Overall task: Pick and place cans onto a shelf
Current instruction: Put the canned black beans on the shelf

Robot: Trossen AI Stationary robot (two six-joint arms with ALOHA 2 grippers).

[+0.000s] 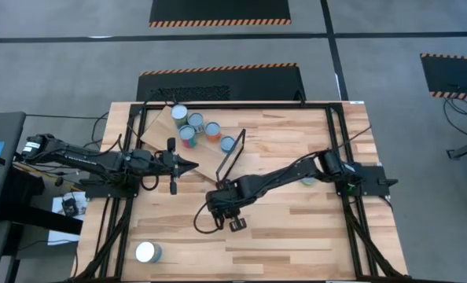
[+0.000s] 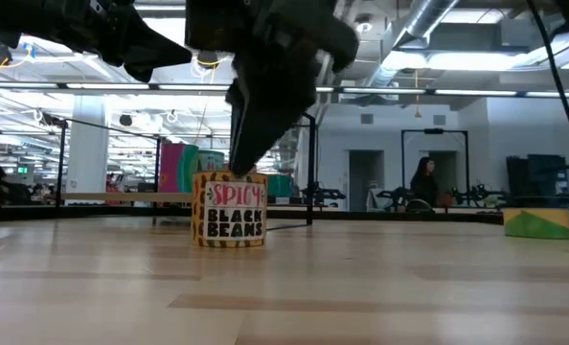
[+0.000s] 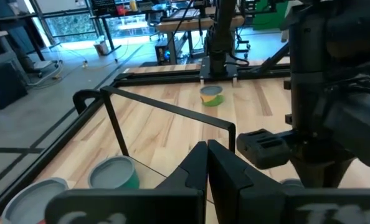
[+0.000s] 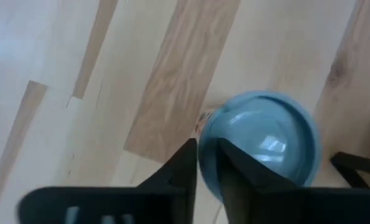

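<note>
Several cans (image 1: 196,122) stand on the tilted light-wood shelf (image 1: 161,127), which has a black frame (image 1: 232,155) at its right end. My left gripper (image 1: 193,165) is shut and empty, hovering just near of the shelf; its wrist view (image 3: 207,149) looks over the frame and two cans. My right gripper (image 1: 227,211) is slightly open and points down over an orange "Spicy Black Beans" can (image 2: 229,211) with a pale-blue top (image 4: 266,137). That can stands upright on the table and is hidden under the gripper in the high view. My right gripper's slightly open fingers (image 2: 241,158) come from above, pointing down, onto the can's top beside its rim (image 4: 205,127). Whether they touch the top I cannot tell. The can stands upright with its base on the table.
A white-topped can (image 1: 147,251) stands near the table's front left corner. A green-and-yellow can (image 1: 308,181) stands under my right arm and also shows in the left wrist view (image 3: 212,95). Black rails (image 1: 332,157) run along the table's sides.
</note>
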